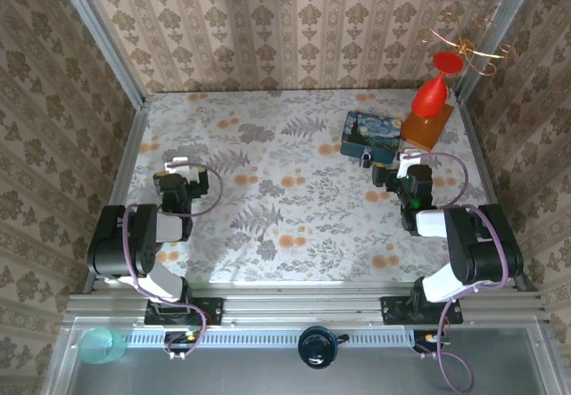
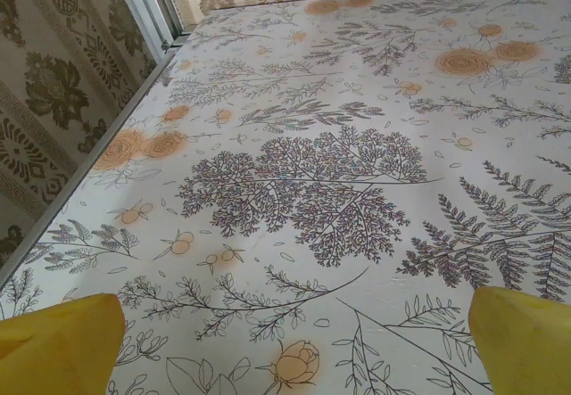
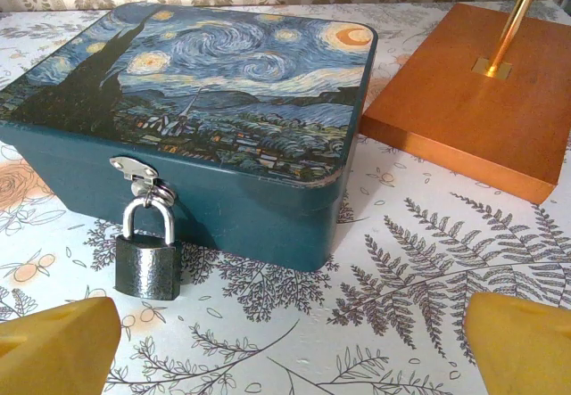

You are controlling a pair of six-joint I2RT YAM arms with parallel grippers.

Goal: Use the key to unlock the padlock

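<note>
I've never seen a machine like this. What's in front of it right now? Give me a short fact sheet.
padlock: small, dark, its loop hooked through the tin's front latch
tin: blue, swirl-painted, lid down
wooden base: orange, just right of the tin
right gripper: open, holding nothing, facing the padlock
left gripper: open, holding nothing, above bare tablecloth
</note>
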